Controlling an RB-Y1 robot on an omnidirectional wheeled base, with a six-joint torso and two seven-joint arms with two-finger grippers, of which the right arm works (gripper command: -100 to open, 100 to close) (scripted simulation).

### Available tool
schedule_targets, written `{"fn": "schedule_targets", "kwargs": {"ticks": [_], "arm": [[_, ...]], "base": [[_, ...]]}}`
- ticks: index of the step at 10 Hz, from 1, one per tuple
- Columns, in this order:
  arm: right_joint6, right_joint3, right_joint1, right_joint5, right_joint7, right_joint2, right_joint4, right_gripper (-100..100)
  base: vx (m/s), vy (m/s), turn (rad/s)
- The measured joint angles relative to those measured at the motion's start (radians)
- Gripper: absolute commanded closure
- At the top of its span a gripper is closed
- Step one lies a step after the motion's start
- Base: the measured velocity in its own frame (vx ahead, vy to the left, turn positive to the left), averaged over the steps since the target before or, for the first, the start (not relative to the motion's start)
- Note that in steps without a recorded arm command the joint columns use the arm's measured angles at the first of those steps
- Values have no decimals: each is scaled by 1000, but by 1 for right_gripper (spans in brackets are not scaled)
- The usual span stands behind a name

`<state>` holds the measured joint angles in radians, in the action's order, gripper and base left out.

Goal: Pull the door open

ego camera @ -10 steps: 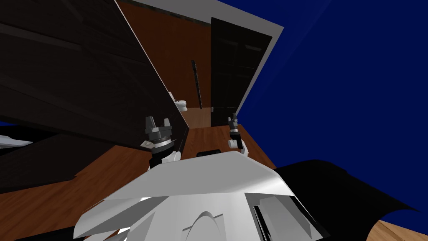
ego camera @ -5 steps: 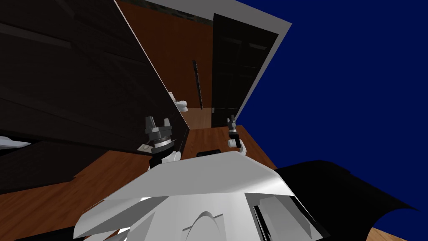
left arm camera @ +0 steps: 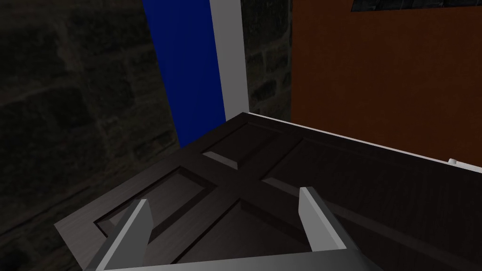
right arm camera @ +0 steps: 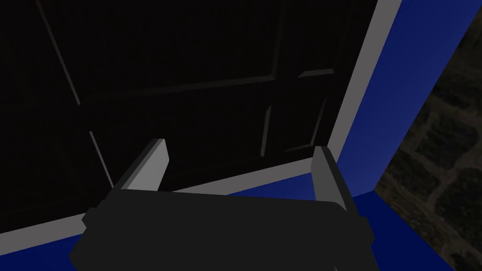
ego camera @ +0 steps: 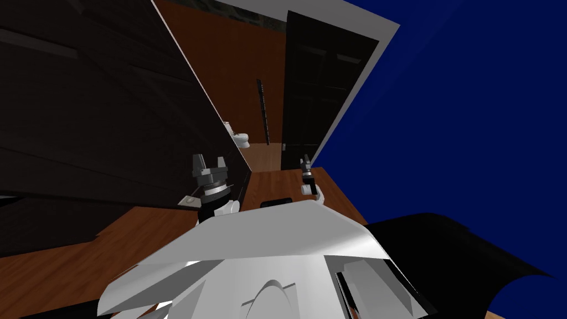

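A big dark panelled door (ego camera: 111, 111) stands swung open on my left, its free edge ending near my chest. My left gripper (ego camera: 209, 163) is beside that edge, open and holding nothing. In the left wrist view the same door's panels (left arm camera: 282, 188) lie just past the left gripper (left arm camera: 225, 197), apart from its fingers. My right gripper (ego camera: 305, 161) is open and faces a second dark door (ego camera: 321, 83), which sits shut in a white frame (ego camera: 354, 99). The right wrist view shows the right gripper (right arm camera: 239, 145) empty, in front of that door (right arm camera: 188, 70).
Between the two doors a gap opens onto a room with orange-brown walls, a white toilet (ego camera: 240, 138) and a tall dark rail (ego camera: 262, 111). A wooden floor (ego camera: 277, 183) runs ahead of me. A blue wall (ego camera: 470, 111) stands on the right.
My head view has turned slightly, so the right door and its frame sit further right. The left door now covers more of the lower left. Both grippers stay open; the left one is still in place, while the right one has shifted slightly left and nearer.
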<state>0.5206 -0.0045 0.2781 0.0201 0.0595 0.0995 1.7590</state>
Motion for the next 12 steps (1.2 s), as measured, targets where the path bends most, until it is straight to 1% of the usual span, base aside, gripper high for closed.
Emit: {"fn": "schedule_targets", "kwargs": {"ticks": [2,4,6,8,10,12], "arm": [[18,-5,-26,3,0,4,-65,-100],[23,-10,-52,6,0,6,-119,-100],[35,-11,-60,8,0,8,-156,-100],[44,-16,-82,12,2,13,-205,-100],[61,-17,-93,14,2,14,-252,-100],[71,-22,-111,17,3,17,-295,-100]], "base": [[103,16,27],[105,11,36],[62,4,12],[90,2,32],[82,7,21],[69,17,23]]}}
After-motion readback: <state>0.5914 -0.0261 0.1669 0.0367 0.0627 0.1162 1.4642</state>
